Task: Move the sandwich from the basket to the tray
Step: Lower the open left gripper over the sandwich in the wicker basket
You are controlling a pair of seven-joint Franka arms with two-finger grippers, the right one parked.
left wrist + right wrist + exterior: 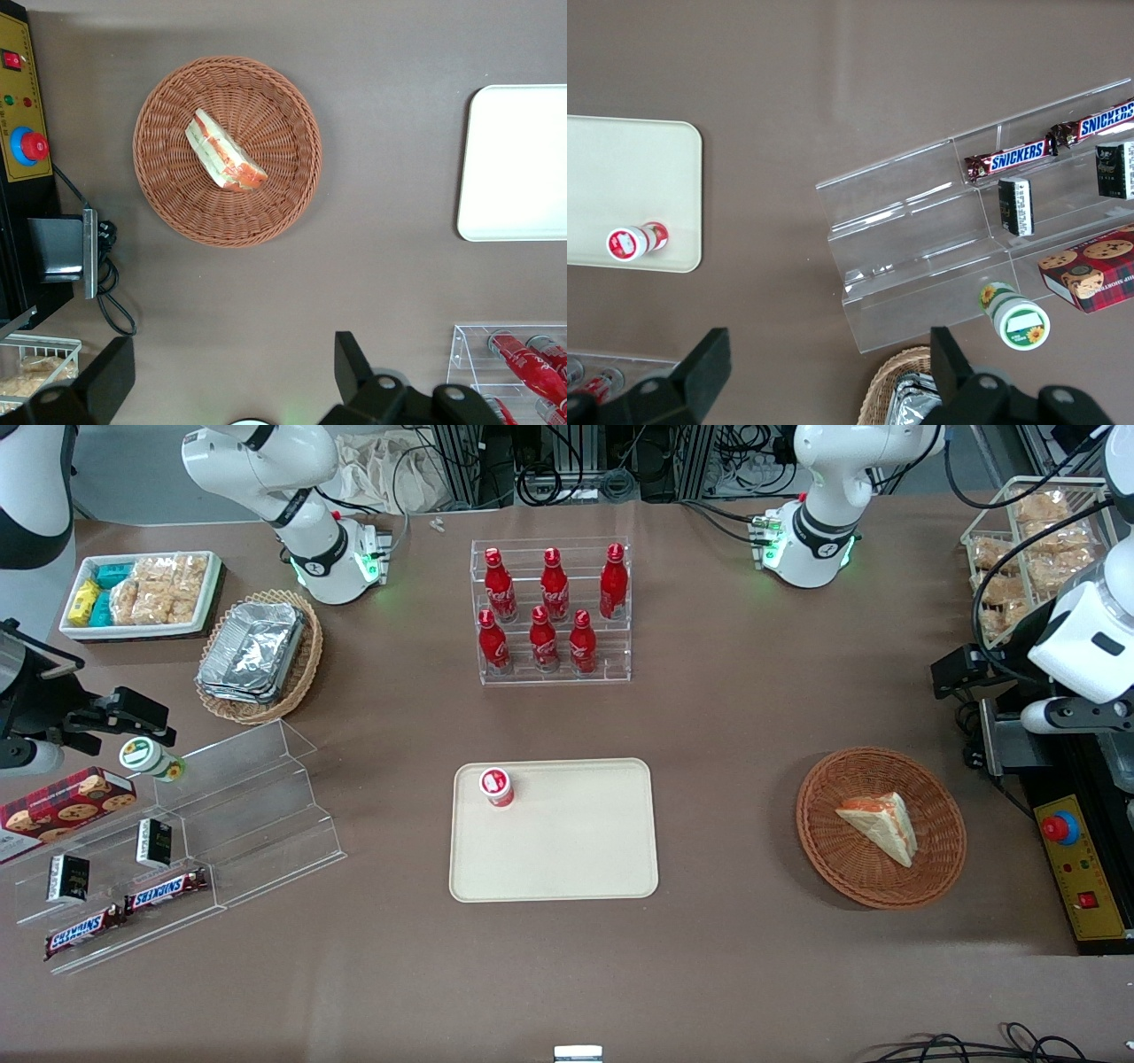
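Observation:
The sandwich (881,825), a pale bread wedge with orange-red filling, lies in the round reddish-brown wicker basket (819,850) toward the working arm's end of the table. Both also show in the left wrist view, the sandwich (223,155) in the basket (168,195). The cream tray (567,850) lies mid-table, and its edge shows in the left wrist view (518,168). A small red-and-white cup (497,786) stands on a tray corner. The left arm's gripper (970,682) hangs high above the table, farther from the front camera than the basket. It is open and empty (232,376).
A clear rack of red bottles (554,611) stands farther back than the tray. A control box with a red button (1076,859) and a wire basket of bagged snacks (1028,540) sit at the working arm's end. A stepped acrylic shelf (221,815) is at the parked arm's end.

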